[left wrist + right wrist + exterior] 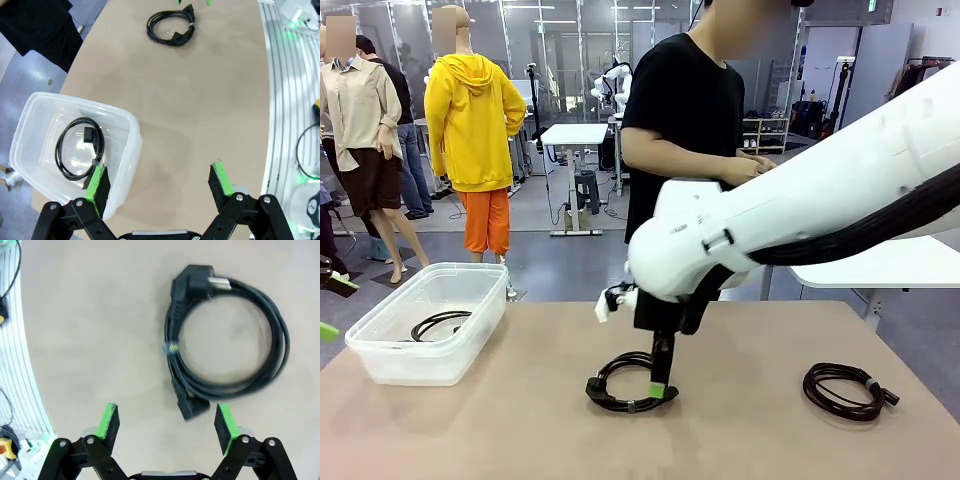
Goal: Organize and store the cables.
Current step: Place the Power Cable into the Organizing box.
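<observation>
**Cable storage: pick-up of the second coil.** Three cables are in play, each a black coil.

- The stored coil (438, 325) lies in the clear bin (415, 365) at the left of the table (750, 430).
- The middle coil (620, 385) lies flat on the table near the front centre.
- The right coil (845, 390) lies well apart, toward the right edge.

The right pincer (660, 388) is low at the middle coil. Its wrist view shows the jaws spread and empty, with the coil just ahead of them and one plug (192, 407) close to a green pad. Whether a pad touches the cord cannot be told.

The left pincer (159, 182) hangs beside the bin with its jaws spread wide, holding nothing. One pad sits over the bin's rim.

The step in hand appears to be moving the empty right pincer away from the middle coil; one of three cables is stored. The next move probably takes the open jaws up and away to the right, leaving the middle coil on the table. The coil would still have to be lifted clear and carried left to the bin. A slack loop may slip out or snag the rim.
</observation>
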`<act>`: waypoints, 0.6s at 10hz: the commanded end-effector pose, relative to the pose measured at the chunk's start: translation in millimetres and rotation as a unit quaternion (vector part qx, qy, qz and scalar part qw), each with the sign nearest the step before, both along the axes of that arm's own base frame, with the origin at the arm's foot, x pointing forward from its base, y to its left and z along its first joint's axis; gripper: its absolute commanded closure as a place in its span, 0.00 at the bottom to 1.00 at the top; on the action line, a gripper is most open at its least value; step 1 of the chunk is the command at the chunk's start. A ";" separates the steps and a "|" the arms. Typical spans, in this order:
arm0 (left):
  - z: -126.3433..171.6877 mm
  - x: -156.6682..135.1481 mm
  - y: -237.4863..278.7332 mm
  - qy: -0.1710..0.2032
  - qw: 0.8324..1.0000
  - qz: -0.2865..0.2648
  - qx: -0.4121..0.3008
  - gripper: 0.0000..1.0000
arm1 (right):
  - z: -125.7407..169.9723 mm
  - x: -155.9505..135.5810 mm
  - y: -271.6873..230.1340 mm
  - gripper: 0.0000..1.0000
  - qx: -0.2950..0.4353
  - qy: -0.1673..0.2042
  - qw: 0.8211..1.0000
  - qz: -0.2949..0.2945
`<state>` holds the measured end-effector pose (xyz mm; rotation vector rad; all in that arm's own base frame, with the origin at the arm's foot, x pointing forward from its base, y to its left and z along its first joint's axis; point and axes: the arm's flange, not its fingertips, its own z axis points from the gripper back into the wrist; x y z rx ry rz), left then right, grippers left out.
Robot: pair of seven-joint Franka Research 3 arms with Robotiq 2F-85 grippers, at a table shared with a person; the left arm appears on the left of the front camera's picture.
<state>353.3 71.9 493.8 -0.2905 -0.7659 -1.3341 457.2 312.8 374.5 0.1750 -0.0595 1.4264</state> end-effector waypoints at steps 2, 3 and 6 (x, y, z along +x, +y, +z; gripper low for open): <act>2.1 2.1 0.3 0.003 1.000 0.002 0.006 0.00 | 44.9 -16.2 -82.6 0.00 0.074 -0.030 0.996 -0.041; 2.1 2.1 0.3 0.003 1.000 0.002 0.006 0.00 | 60.7 -16.6 -119.4 0.00 0.102 -0.034 0.992 -0.061; 2.1 2.1 0.3 0.003 1.000 0.002 0.006 0.00 | 77.3 -20.3 -236.7 0.00 0.182 -0.029 0.979 -0.085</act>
